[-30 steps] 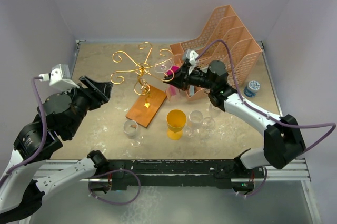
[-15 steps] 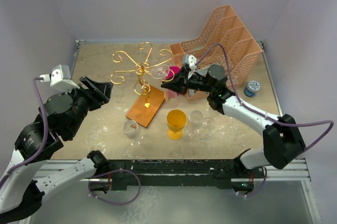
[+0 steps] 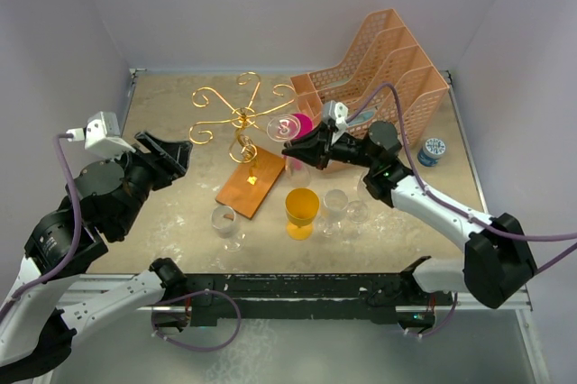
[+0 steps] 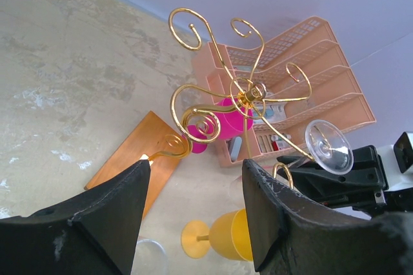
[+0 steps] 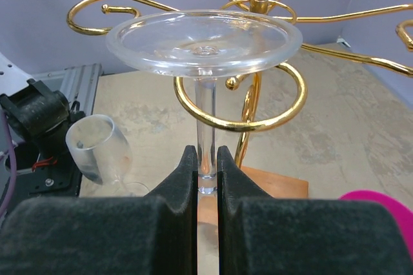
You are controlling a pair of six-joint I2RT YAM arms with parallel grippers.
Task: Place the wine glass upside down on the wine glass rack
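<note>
**Right gripper**: we see its 2 fingers clenched on the stem of the glass, which is held foot uppermost. The foot sits level with the scroll arms of the rack, just right of its post; we cannot tell whether it touches the wire.

**Left gripper**: fingers released wide, grasping nothing, well left of the rack.

1 yellow goblet stands near the rack's base.

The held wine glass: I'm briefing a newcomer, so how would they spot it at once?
Find the gold wire rack with curled arms. At its right-hand scroll arm, the right pincer clamps a clear wine glass by the stem. Unlike the other glasses, it is held aloft, foot uppermost.
</note>
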